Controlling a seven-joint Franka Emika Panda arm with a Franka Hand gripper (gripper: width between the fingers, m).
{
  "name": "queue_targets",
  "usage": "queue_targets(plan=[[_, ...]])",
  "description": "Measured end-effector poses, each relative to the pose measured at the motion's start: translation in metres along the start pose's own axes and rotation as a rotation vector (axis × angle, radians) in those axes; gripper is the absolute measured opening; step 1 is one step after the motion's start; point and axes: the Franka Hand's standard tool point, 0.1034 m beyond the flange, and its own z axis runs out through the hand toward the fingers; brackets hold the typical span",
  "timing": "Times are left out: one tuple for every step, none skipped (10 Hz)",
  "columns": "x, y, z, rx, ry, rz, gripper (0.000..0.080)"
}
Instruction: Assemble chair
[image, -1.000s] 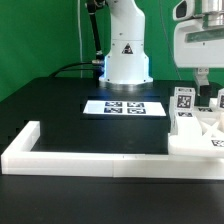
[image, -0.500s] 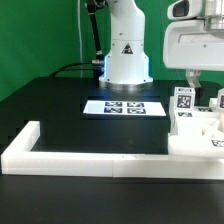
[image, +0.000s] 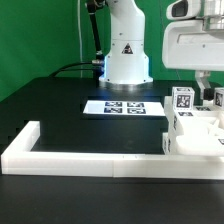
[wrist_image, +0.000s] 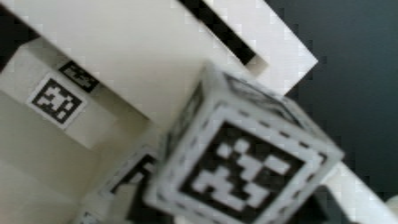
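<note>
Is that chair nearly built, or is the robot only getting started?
Early to midway, it seems. The white chair parts sit clustered at the exterior view's right, inside the corner of the white border rail; whether any are joined, I cannot tell. The hand hangs right at an upright tagged piece, its grip hidden. No recognisable chair stands yet, so most joining looks left.

The marker board (image: 124, 107) lies mid-table before the arm's base (image: 126, 55). The chair parts (image: 195, 135) sit at the exterior view's right, behind the rail (image: 90, 160).
</note>
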Motion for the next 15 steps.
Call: queue_targets(plan=[[0.000,0.000,0.000,0.000,0.000,0.000,0.0109],[0.000,0.000,0.000,0.000,0.000,0.001,0.0109],[0.000,0.000,0.000,0.000,0.000,0.029,0.0017],[0.000,0.000,0.000,0.000,0.000,0.028,0.0005],[0.000,0.000,0.000,0.000,0.000,0.034,0.0002],[0.000,0.000,0.000,0.001,-0.001,0.142,0.0002],[0.000,0.000,0.000,0.001,-0.001,0.212,0.0001],[0.000,0.000,0.000,0.000,0.000,0.197,0.0001],[0.000,0.000,0.000,0.000,0.000,0.196,0.0100],[0.003,0.000,-0.001,0.003,0.002,0.135,0.0258],[0.005,0.001,-0.001,0.004,0.004,0.099,0.0258],[0.007,0.002,-0.001,0.005,0.005,0.070,0.0397],[0.010,0.001,-0.003,0.009,0.007,0.047,0.0534],[0.010,0.000,-0.004,0.011,0.008,0.073,0.0534],[0.010,0.000,-0.004,0.009,0.009,0.044,0.0629]])
